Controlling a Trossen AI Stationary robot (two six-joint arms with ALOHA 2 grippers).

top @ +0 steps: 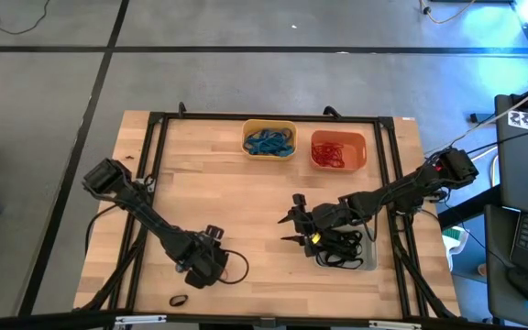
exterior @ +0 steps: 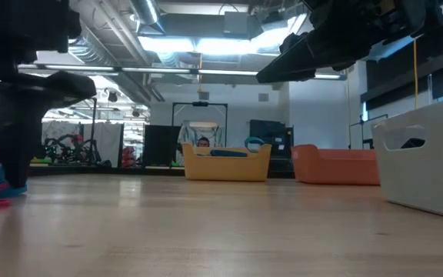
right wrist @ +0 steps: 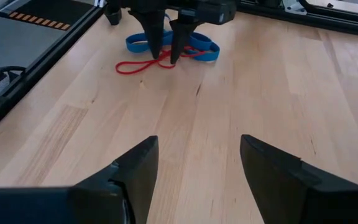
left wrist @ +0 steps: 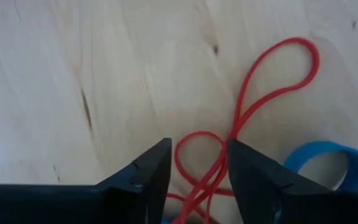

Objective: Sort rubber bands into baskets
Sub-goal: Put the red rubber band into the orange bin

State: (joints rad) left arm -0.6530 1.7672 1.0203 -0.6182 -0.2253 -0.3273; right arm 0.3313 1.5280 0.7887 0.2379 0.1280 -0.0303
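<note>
My left gripper (top: 211, 261) is near the table's front edge, pointing down, open. Its two fingers stand on either side of a twisted red rubber band (left wrist: 247, 106) lying flat on the wood. A blue rubber band (left wrist: 328, 158) lies beside the red one. The right wrist view shows the left gripper (right wrist: 165, 53) over the red band (right wrist: 138, 66) and the blue band (right wrist: 197, 46). My right gripper (top: 291, 227) is open and empty, above the table just left of the pale grey basket (top: 367, 261), which holds black bands. The yellow basket (top: 269, 139) holds blue bands. The orange basket (top: 337, 151) holds red bands. My left gripper comes at the red band from above, pointing down. The band's crossed strands (left wrist: 199, 183) run through the gap between the two fingers. The band lies slack on the table. Whether either finger touches it, I cannot tell.
A single black band (top: 179, 300) lies on the table by the front edge, left of my left gripper. A black metal frame (top: 154, 124) runs around the table's sides. Bare wood lies in the middle between the arms and the far baskets.
</note>
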